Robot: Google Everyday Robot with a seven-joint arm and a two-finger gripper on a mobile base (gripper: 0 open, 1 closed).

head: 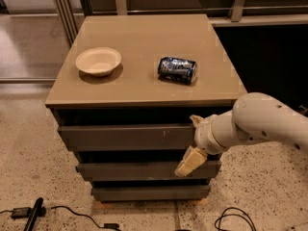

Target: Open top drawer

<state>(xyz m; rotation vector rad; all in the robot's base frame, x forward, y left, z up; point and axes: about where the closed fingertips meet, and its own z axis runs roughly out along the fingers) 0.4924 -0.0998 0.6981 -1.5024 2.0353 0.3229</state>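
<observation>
The top drawer (pixel 120 137) is the widest grey-brown front of the cabinet, just under the tabletop, with pale scratches right of centre. A dark gap runs above it. My gripper (pixel 192 141) is at the drawer front's right end, on a white arm reaching in from the right. It is open: the upper fingertip (pixel 196 121) sits at the drawer's top edge, and the lower fingertip (pixel 189 162) hangs below its bottom edge, in front of the middle drawer. The part of the front behind the wrist is hidden.
A beige bowl (pixel 98 61) and a dark crushed can (pixel 177 70) lie on the tabletop (pixel 144 37). Two narrower drawers (pixel 130 170) stand below. Cables (pixel 72 211) and a black object (pixel 33 214) lie on the speckled floor. A railing stands behind.
</observation>
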